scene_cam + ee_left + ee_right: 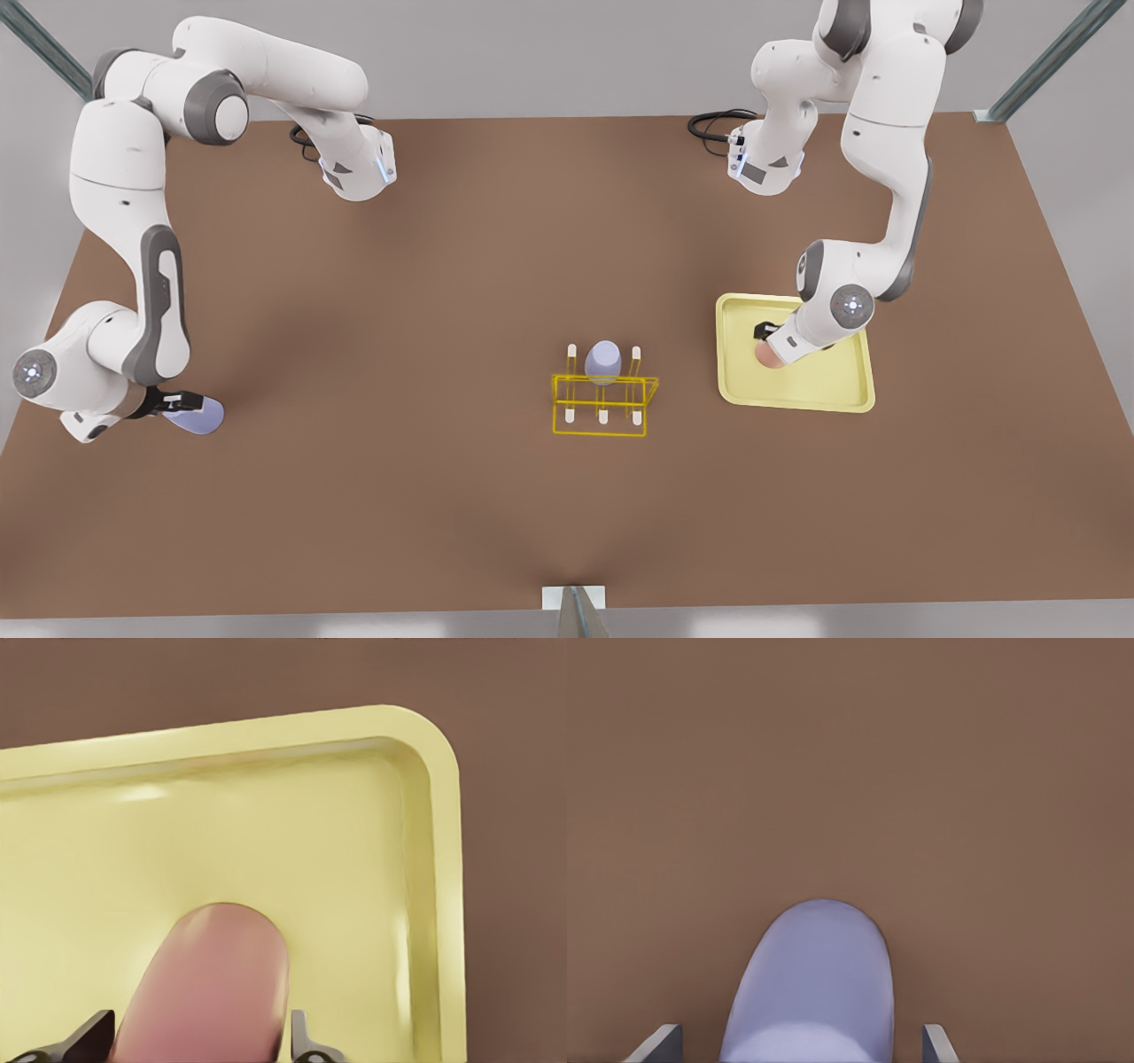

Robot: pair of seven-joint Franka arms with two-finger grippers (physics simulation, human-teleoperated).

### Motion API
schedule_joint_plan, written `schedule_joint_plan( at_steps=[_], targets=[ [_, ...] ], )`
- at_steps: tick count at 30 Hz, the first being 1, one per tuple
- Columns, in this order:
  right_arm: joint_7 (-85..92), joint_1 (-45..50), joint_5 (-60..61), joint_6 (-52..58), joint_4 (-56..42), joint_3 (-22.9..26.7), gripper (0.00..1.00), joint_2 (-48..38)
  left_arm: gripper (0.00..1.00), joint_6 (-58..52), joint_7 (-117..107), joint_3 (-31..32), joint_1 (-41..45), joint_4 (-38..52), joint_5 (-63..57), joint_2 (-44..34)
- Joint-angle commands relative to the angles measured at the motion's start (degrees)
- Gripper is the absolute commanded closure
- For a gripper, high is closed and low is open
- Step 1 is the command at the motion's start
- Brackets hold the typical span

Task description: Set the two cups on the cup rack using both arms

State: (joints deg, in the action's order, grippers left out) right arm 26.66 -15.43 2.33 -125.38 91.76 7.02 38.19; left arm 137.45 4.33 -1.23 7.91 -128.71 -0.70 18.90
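While my left gripper point(769, 340) straddles the salmon cup point(767, 353) on the tray point(833, 390) at right, fingers unclosed, my right gripper point(177, 403) brackets the lavender cup point(197, 415) at lower left; the rack point(604, 403) lies between them.

You have two pale lavender tumblers point(603, 361) point(197, 414), one salmon pink tumbler point(209, 987), one yellow wire rack point(604, 404), one pale yellow square tray point(833, 381), and two white arms.

Left end effector point(769, 341) low, fingers spread; right end effector point(170, 404) low, fingers spread
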Motion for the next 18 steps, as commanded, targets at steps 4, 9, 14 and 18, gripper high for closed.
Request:
schedule_joint_plan(
  at_steps=[4, 9, 14, 18],
  targets=[
    [5.2, 0.0, -0.3, -0.8, 0.0, 0.0, 0.00, 1.2, 0.10, 2.8, -0.1, 0.0, 0.0, 0.0, -0.1, 0.9],
    [4.9, 0.0, -0.3, -2.2, -0.1, 0.0, 0.00, 2.8, 0.12, 3.4, -0.1, 0.0, 0.0, 0.0, -0.1, 1.4],
    [4.9, 0.0, -0.3, -2.3, 0.7, 0.0, 0.00, 3.1, 0.14, 2.4, -0.3, 0.0, 0.0, 0.0, -0.1, 1.2],
    [4.9, 0.0, -0.3, -2.3, 0.7, 0.0, 0.00, 3.0, 0.14, 1.6, -0.4, -0.1, -0.2, 0.0, -0.1, 1.1]
  ],
)
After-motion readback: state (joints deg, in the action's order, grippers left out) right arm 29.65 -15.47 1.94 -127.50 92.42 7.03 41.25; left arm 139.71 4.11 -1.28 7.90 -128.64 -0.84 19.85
